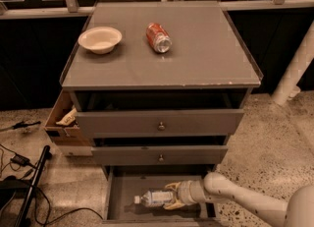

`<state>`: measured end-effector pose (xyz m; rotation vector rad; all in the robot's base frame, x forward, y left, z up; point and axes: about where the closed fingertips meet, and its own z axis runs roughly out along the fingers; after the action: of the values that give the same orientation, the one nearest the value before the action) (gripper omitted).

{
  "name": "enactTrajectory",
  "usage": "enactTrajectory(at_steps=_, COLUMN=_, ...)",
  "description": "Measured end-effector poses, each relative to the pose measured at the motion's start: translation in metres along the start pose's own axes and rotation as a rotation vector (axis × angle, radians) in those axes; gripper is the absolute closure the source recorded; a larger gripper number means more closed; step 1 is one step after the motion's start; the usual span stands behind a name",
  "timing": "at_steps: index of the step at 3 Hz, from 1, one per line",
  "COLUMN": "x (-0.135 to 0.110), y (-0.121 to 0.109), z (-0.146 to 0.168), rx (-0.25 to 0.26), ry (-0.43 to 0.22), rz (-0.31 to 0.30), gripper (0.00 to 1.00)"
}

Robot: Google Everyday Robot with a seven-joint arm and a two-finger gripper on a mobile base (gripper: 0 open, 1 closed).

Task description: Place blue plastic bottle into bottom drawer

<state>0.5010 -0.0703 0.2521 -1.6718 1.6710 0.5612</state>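
Bottle point(153, 198) clasped between fingers point(172, 187) inside bottom drawer point(120, 191).

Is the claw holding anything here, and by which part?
Yes. The claw holds the bottle by its base end, with a finger on each side and the cap pointing left, low inside the open bottom drawer.

Gripper point(170, 196) sat low in the bottom drawer point(113, 197), jaws clamped round the blue plastic bottle point(153, 198). The bottle's right end was covered by them. Label print was too small to read. The drawer's front wall ran off the lower picture edge, and its rear was hidden under the middle drawer point(159, 156). Arm point(235, 197) was cut off at the lower right corner. Lettering on the red can point(158, 37) was blurred. Contents of the cardboard box point(59, 119) could not be made out.
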Motion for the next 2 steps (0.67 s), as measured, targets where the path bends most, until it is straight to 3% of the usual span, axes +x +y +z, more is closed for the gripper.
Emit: enactTrajectory(at_steps=2, x=0.022, y=-0.013, z=0.055, rx=-0.026, ry=0.027, rz=-0.021, gripper=1.00)
